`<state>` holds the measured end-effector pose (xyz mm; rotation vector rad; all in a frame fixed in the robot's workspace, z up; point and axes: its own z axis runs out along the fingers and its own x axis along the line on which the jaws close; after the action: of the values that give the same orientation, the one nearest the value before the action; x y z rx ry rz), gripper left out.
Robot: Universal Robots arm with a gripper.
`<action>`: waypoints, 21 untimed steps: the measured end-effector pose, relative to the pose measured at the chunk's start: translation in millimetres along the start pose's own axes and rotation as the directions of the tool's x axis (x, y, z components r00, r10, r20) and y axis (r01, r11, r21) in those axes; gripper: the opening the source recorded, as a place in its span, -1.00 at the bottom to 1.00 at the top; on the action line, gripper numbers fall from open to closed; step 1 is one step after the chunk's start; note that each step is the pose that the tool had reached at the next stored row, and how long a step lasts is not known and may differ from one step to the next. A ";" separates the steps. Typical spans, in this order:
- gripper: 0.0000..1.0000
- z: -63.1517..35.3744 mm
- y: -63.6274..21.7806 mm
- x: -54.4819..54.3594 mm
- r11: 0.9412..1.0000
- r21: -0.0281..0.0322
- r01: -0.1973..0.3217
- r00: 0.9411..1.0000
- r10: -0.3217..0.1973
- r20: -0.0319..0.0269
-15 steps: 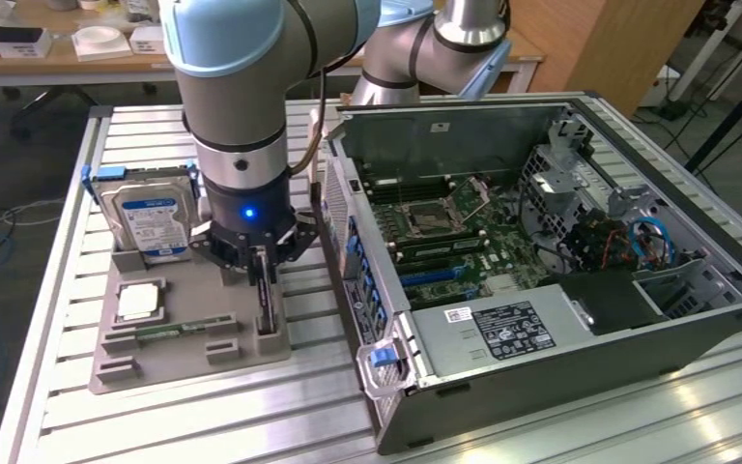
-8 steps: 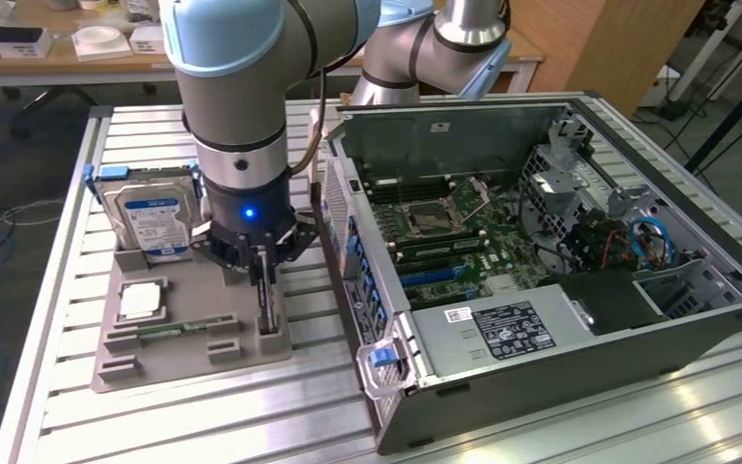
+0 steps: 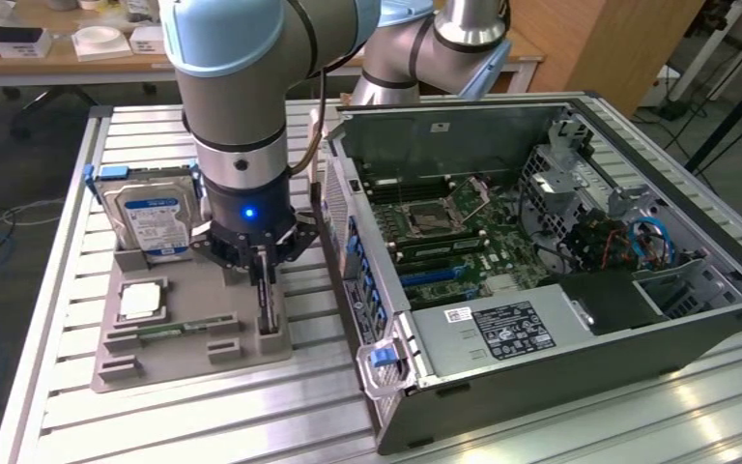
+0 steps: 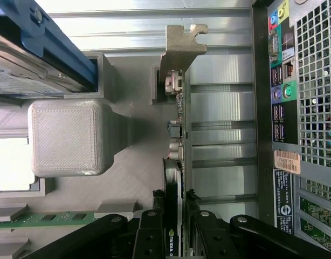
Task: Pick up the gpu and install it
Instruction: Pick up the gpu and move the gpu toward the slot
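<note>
Okay, gpu (image 4: pixel 175 178) stands on edge in the gray holder tray (image 3: pixel 139 367), on the tray's side nearest the open case (image 3: pixel 680 319). Its long axis runs along the tray, bracket (image 4: pixel 181 48) toward the hard drive (image 3: pixel 150 224). Gripper (image 3: pixel 263 259) sits directly above, jaws narrowed onto both faces, seemingly pinching it, card not yet lifted. Room is free upward; the case wall is just beside.

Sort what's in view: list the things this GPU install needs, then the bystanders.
Job: thin black GPU card with silver bracket, clamped by the end effector; open dark computer case with green motherboard.
Lying about: silver hard drive with blue-white label; narrow green memory stick; square silver processor chip.
</note>
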<state>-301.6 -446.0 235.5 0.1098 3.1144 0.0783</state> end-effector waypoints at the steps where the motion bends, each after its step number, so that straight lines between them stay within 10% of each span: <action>1: -0.48 0.0 0.0 0.0 1.000 0.000 0.000 1.000 0.000 0.000; 21: -0.48 -4.1 0.2 -0.1 1.000 0.000 0.000 1.000 0.000 0.000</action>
<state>-301.6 -446.0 239.6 0.1099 3.1145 0.0781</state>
